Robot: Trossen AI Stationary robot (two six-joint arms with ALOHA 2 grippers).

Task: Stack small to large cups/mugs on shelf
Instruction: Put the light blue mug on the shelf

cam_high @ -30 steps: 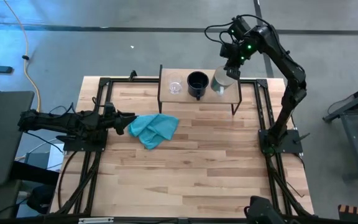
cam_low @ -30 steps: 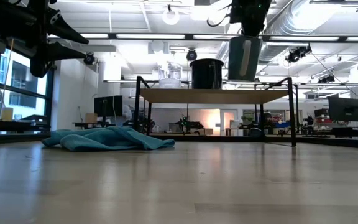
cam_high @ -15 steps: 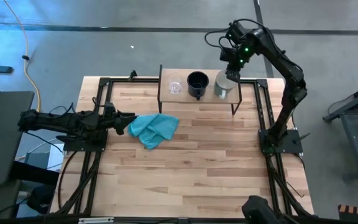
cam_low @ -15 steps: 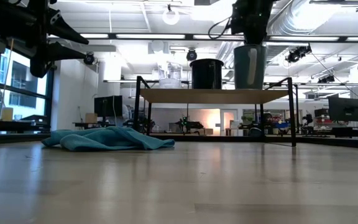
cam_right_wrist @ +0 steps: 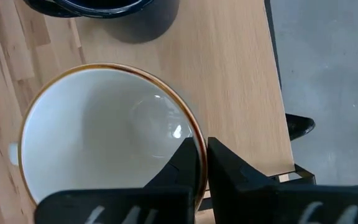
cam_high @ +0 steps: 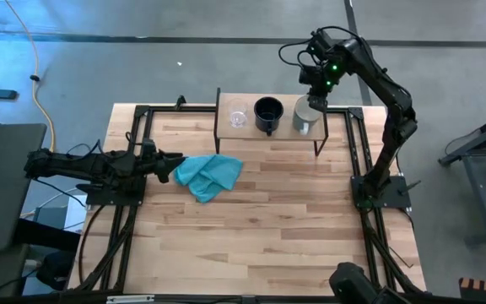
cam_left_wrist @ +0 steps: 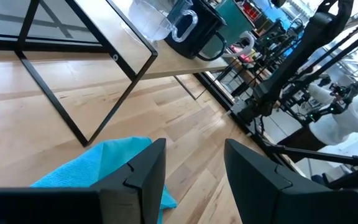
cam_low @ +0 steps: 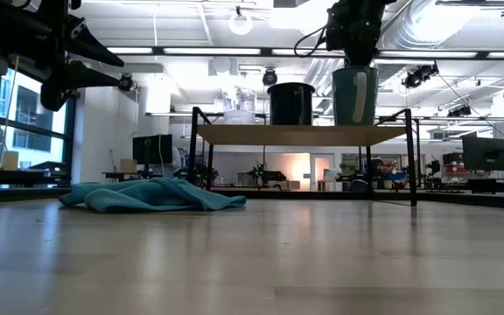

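right jaws (cam_right_wrist: 201,163) pinch grey mug (cam_high: 303,116) rim, mug now lowered onto shelf (cam_high: 226,127); left jaws (cam_left_wrist: 191,171) part open.

Clear glass cup (cam_high: 238,118), black mug (cam_high: 267,113), pale grey-white mug (cam_high: 305,116) with brown rim, teal cloth (cam_high: 208,176), light-wood shelf (cam_high: 226,128).

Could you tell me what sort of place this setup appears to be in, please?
Most likely a robotics lab in an open industrial workspace. The low view shows exposed ceiling ducts and strip lights over desks with monitors, and the high view shows a concrete floor around the wooden table.
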